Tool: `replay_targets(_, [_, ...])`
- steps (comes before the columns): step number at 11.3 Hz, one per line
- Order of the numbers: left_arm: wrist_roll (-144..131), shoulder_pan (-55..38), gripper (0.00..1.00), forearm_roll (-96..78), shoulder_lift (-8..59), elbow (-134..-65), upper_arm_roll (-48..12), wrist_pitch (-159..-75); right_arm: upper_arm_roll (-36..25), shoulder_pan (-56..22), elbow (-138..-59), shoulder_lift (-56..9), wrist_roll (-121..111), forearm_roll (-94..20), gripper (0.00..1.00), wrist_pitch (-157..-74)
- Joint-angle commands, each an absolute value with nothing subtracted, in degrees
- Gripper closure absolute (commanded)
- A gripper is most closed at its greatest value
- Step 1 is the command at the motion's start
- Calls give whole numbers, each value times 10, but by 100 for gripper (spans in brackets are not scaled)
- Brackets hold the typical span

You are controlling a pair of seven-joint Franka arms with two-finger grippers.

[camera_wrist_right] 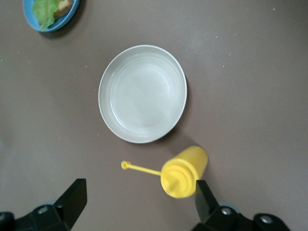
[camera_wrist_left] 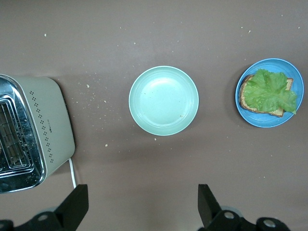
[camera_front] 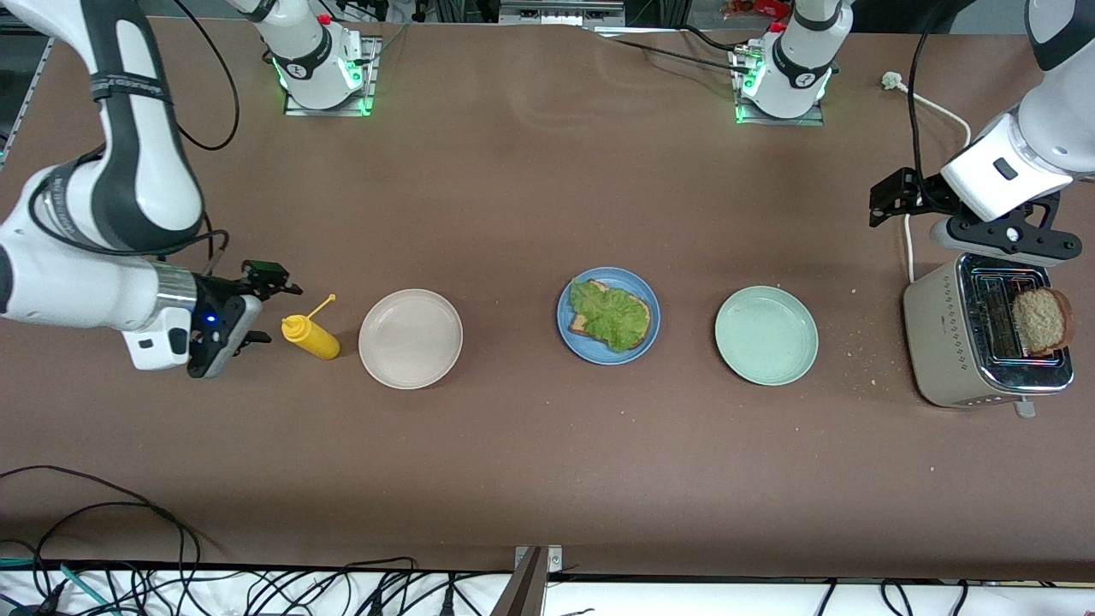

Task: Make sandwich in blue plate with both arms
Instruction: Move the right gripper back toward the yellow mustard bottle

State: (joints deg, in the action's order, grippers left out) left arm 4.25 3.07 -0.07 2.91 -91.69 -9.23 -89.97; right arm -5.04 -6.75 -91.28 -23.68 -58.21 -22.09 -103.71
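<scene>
toaster [camera_front: 958, 342] under left tool [camera_front: 967, 224] | blue plate [camera_front: 637, 351] mid-table, well apart | both tools wide, right tool [camera_front: 257, 312]

Blue plate [camera_front: 648, 301] mid-table holds one toast slice [camera_front: 635, 310] topped with lettuce [camera_front: 606, 315].

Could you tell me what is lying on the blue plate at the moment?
On the blue plate lies one toasted bread slice with a lettuce leaf on top. The leaf covers most of the slice; no second slice tops it.

Matt blue plate [camera_front: 608, 316]; shiny metal-topped toaster [camera_front: 984, 342]; ruffled lettuce [camera_front: 609, 313].
</scene>
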Motion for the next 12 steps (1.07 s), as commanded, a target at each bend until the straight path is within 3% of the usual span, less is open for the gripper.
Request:
replay_targets(1, [38, 34, 0, 5, 35, -904, -96, -893, -37, -10, -928, -228, -733, -247, 0, -1020])
replay_targets(8, [39, 34, 0, 4, 35, -904, -96, -893, -53, 80, -928, -324, -1103, -430, 0, -961])
replay_targets(12, [39, 34, 0, 5, 35, -904, -96, -893, -85, 106, -924, -387, -1293, -548, 0, -885])
